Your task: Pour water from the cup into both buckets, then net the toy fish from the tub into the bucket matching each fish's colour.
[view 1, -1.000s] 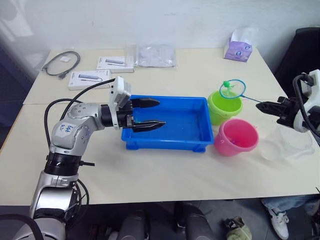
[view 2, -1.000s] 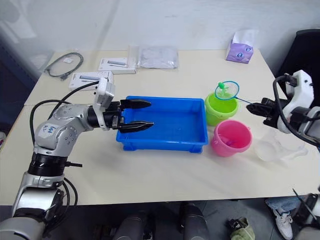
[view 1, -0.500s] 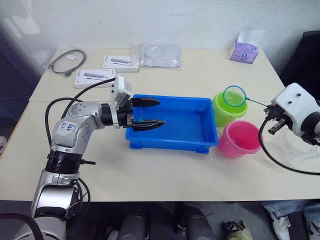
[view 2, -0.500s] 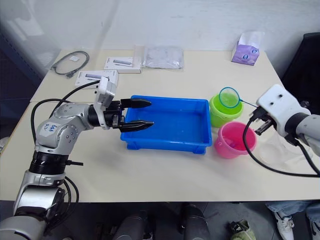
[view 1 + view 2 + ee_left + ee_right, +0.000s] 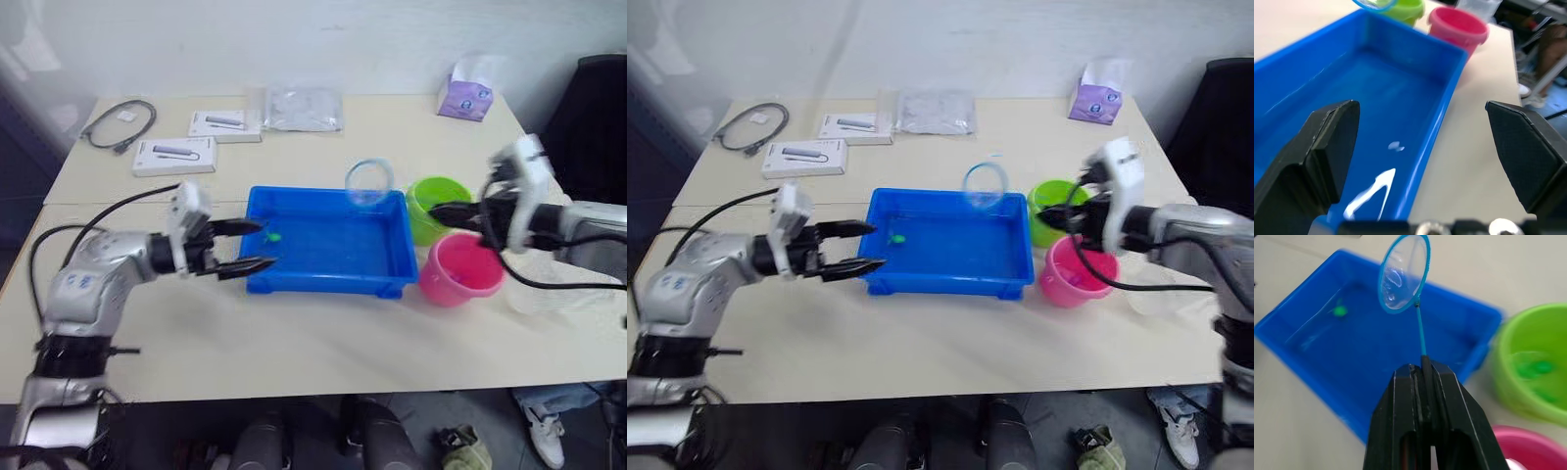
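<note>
Table (image 5: 323, 333) with tub (image 5: 328, 279), buckets (image 5: 460, 269), boxes (image 5: 174, 155)

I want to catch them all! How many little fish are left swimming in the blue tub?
1: a green fish near the tub's left end. Blurry green shapes in the green bucket may be fish already caught.

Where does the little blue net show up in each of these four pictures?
Left eye: the net hangs above the blue tub's far rim.
Right eye: same spot.
Left wrist: an edge of its hoop at the top.
Right wrist: hoop upper middle, over the tub.
Shared landmark: green bucket.
</note>
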You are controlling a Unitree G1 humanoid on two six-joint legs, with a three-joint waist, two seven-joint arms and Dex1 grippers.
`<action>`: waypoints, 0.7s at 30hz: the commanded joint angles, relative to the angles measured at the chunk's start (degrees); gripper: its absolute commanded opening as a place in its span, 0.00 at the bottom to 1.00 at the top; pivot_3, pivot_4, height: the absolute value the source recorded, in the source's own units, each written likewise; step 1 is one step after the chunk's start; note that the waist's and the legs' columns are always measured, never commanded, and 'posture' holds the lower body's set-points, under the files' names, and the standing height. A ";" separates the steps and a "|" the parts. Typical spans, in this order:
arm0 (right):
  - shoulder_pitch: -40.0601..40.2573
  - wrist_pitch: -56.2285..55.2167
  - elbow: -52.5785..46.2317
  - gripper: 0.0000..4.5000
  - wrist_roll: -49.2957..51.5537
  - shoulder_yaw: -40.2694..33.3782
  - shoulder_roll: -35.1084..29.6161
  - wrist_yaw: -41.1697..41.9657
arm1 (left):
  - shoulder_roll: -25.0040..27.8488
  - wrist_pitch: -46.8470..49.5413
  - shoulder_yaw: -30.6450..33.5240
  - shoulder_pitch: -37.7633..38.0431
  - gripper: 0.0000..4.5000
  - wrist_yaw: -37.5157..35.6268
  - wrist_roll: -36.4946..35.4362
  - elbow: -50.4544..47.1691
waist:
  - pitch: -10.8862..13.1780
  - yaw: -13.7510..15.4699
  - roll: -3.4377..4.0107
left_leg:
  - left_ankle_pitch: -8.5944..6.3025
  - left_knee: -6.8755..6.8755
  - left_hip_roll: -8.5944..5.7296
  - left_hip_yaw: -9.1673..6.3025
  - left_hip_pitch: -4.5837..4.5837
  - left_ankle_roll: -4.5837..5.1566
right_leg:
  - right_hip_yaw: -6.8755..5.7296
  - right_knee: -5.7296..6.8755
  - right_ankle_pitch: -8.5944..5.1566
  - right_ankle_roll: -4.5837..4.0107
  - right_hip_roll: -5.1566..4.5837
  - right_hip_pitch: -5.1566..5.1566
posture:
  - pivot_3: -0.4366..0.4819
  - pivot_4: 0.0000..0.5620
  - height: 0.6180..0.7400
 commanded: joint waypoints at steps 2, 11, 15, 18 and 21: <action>-4.93 -2.12 6.10 0.00 -6.65 8.66 5.12 4.33 | 3.40 3.94 9.69 8.03 0.98 3.69 -3.99 -10.45 | -0.01 0.09 -0.02 | 0.00 0.02 -0.01 -0.04 -0.03 0.00 | -0.03 0.00 0.00 0.00 -0.06 0.00 | 0.48 0.27 1.00; -12.47 -12.32 20.48 0.00 -21.64 19.13 12.97 13.33 | 5.70 9.37 22.39 20.95 0.98 7.98 -8.59 -18.53 | -0.01 -0.25 -0.02 | -0.01 0.00 -0.05 -0.06 -0.02 0.00 | -0.10 0.03 0.00 0.00 -0.10 0.00 | 0.48 0.27 1.00; -15.09 -15.37 25.80 0.00 -26.47 20.22 17.00 14.92 | 6.76 9.93 25.16 22.95 0.98 8.40 -9.76 -19.02 | -0.01 -0.45 -0.02 | -0.03 -0.02 0.00 -0.03 0.02 -0.05 | -0.10 0.07 -0.03 -0.06 -0.04 -0.01 | 0.48 0.27 1.00; -16.79 -18.19 30.16 0.00 -30.26 20.37 19.88 14.83 | 7.43 10.15 24.79 21.65 0.98 9.09 -10.35 -18.96 | -0.01 -0.25 -0.02 | -0.03 -0.01 -0.03 -0.03 0.01 -0.05 | -0.10 0.09 -0.04 -0.06 -0.05 -0.02 | 0.48 0.27 1.00; -17.91 -20.57 32.88 0.00 -33.35 20.74 22.06 15.56 | 7.89 9.98 23.95 20.02 0.98 9.57 -10.49 -18.38 | -0.01 -0.22 -0.02 | -0.03 -0.02 -0.05 -0.04 -0.01 -0.05 | -0.10 0.09 -0.04 -0.06 -0.06 -0.02 | 0.48 0.27 1.00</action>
